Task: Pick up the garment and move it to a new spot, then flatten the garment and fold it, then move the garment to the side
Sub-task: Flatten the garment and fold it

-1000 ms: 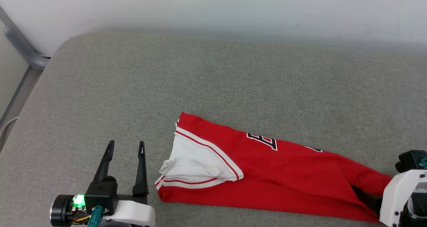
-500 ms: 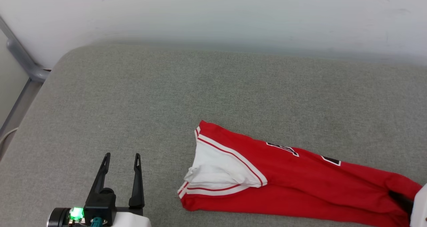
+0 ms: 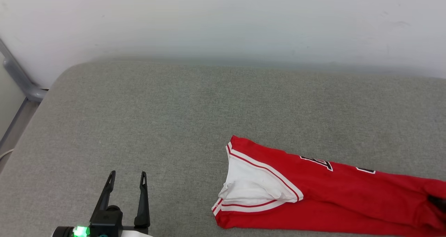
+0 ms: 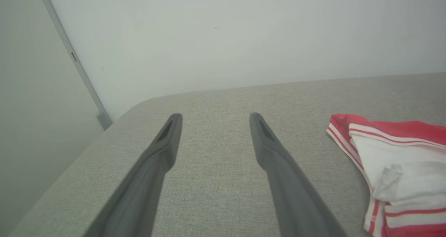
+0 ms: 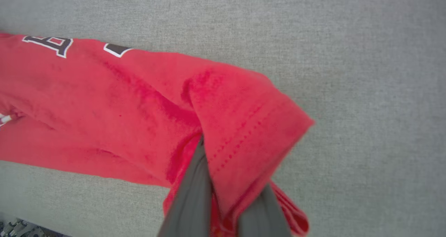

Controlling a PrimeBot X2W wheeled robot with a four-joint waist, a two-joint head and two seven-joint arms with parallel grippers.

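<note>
I see the red basketball-style shirt with white short sleeves [image 3: 331,195] lying bunched lengthwise into a long strip on the grey woven-fabric cushion [image 3: 174,118], on its near right part in the head view. A white sleeve edged with red-and-white striped trim sits at the strip's left end. Black white-edged letters peek out along the far edge, too folded to read in full.

My right hand [image 5: 226,174] is pinched tight on the plain red end of the shirt. In the right wrist view both dark fingers run up into a fold of cloth that humps around them, stitching showing along the hem. The head view gives a dark sliver of finger [image 3: 439,202] at its right edge.

My left hand [image 3: 127,174] hovers spread wide and holds nothing, well left of the sleeve end, with bare cushion between them. Its wrist view has the sleeve off to the right. Past the cushion's rounded corner stands a grey metal rail [image 3: 21,80] against the white wall [image 3: 223,21].
</note>
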